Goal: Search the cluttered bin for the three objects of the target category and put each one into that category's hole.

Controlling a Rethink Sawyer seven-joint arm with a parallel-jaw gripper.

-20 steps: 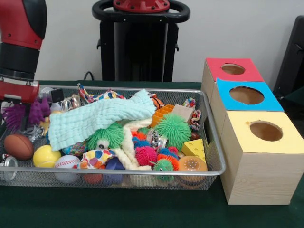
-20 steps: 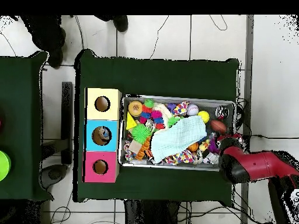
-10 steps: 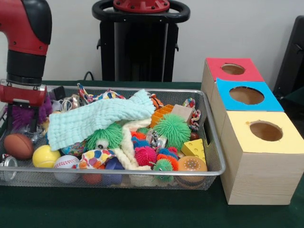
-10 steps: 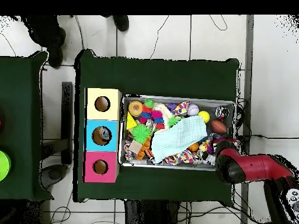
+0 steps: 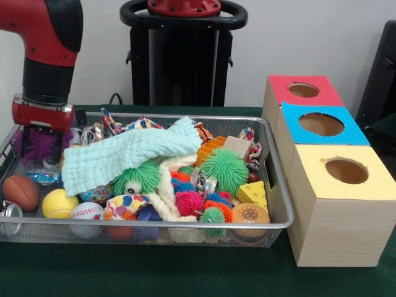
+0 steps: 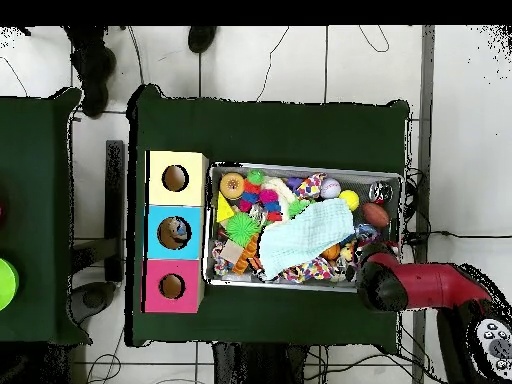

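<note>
A wire bin [image 5: 185, 117] holds a heap of toys under a pale green cloth [image 5: 124, 154]. My gripper [image 5: 38, 147] hangs over the bin's left end, open around a purple spiky toy [image 5: 34, 142] that sits between its fingers among the other toys. Beside it lie a brown football [image 5: 20, 192], a yellow ball [image 5: 60, 203] and a baseball [image 5: 86, 213]. To the bin's right stand three boxes with round holes: red [image 5: 278, 83], blue [image 5: 352, 133] and yellow [image 5: 309, 176]. In the overhead view the red arm [image 6: 420, 285] covers the gripper.
Further right in the bin are a green spiky ball [image 5: 225, 168], a pink spiky ball [image 5: 190, 202], a cheese wedge [image 5: 253, 193] and a toy burger [image 5: 250, 215]. The boxes [image 6: 155, 232] touch the bin's end. Green cloth covers the table [image 6: 280, 130].
The arm has shifted right along the bin's left end. The purple spiky toy has stayed in the bin.
</note>
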